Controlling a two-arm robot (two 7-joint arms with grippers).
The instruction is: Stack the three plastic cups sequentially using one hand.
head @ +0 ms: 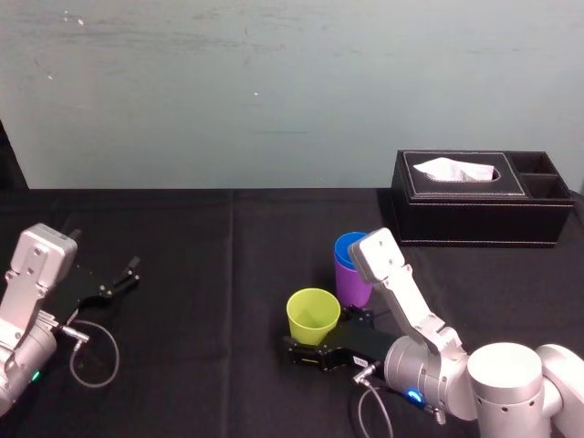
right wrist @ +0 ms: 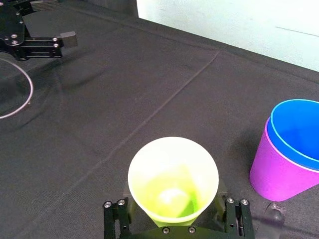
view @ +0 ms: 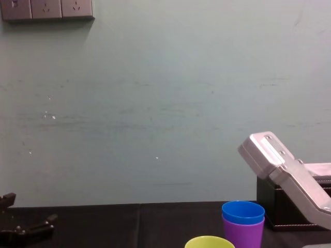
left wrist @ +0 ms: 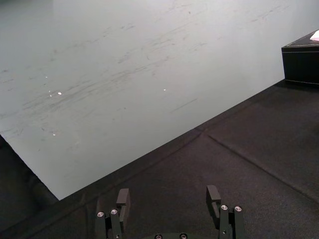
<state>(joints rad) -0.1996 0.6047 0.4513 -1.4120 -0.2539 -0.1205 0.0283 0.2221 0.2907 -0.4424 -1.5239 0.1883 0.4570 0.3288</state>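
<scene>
R gripper open around yellow-green cup, upright. Your target, blue cup nested in purple cup, sits just beside, to its right & farther back. L gripper parked, fingers apart.

The yellow-green cup, smooth semi-gloss plastic, sits between the open fingers of the matt black right gripper. Just beside it, the blue cup and purple cup share that sheen. Underneath lies matt woven black cloth.
</scene>
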